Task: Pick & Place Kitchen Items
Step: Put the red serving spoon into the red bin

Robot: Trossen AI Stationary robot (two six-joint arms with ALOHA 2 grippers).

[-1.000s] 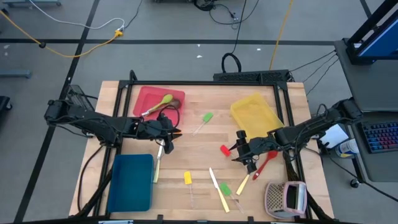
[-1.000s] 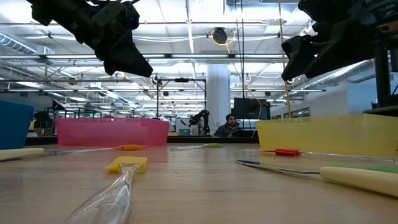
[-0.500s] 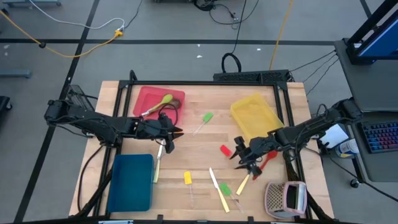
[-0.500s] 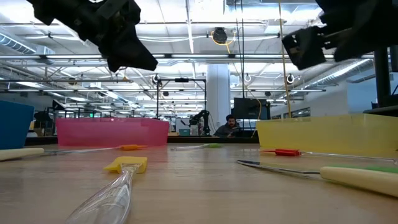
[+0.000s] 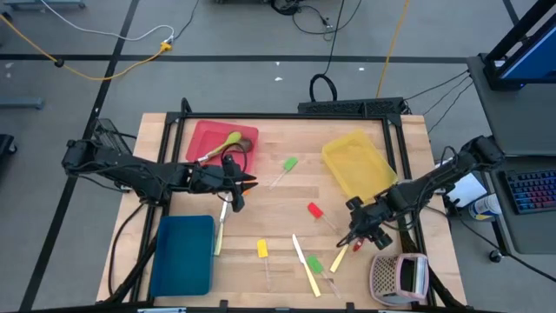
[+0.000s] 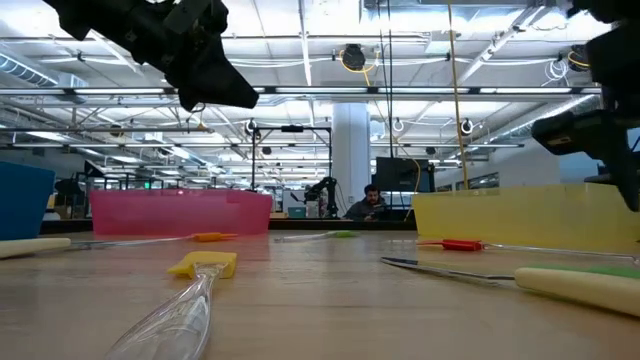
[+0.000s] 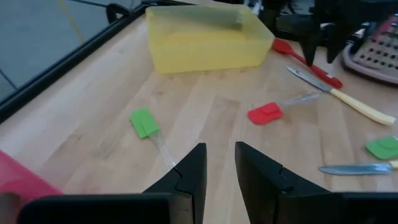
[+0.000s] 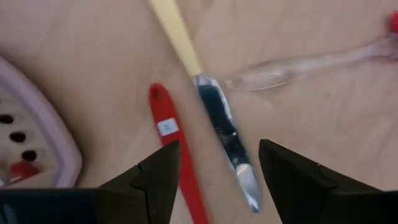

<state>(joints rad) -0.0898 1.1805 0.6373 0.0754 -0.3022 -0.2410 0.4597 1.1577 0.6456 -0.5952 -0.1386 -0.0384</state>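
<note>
Right gripper (image 5: pixel 363 233) hangs low over the light wooden table (image 5: pixel 261 209), near the front-right, fingers (image 8: pixel 158 177) spread wide w/ nothing btwn them. Right under it lie a slim red spoon (image 8: pixel 171 146) and a cream-handled knife w/ a steel blade (image 8: pixel 214 118), side by side, not touching the fingers. The pinkish-grey perforated box (image 5: pixel 398 276) sits just beside, toward the front edge.

Left gripper (image 5: pixel 245 183) hovers by the front edge of the flat red tray (image 5: pixel 208 139), jaws partly apart w/ a narrow gap, holding nothing as far as I can see. A green spoon (image 5: pixel 228 141) lies in that tray.

Other items scattered on the table: green-headed spatula (image 5: pixel 288 164) mid-table, red-headed spatula (image 5: pixel 314 209) near the yellow tray (image 5: pixel 356 161), yellow-headed spatula (image 5: pixel 262 249) toward the front, another cream-handled knife (image 5: pixel 221 230) beside the blue tray (image 5: pixel 182 254).
</note>
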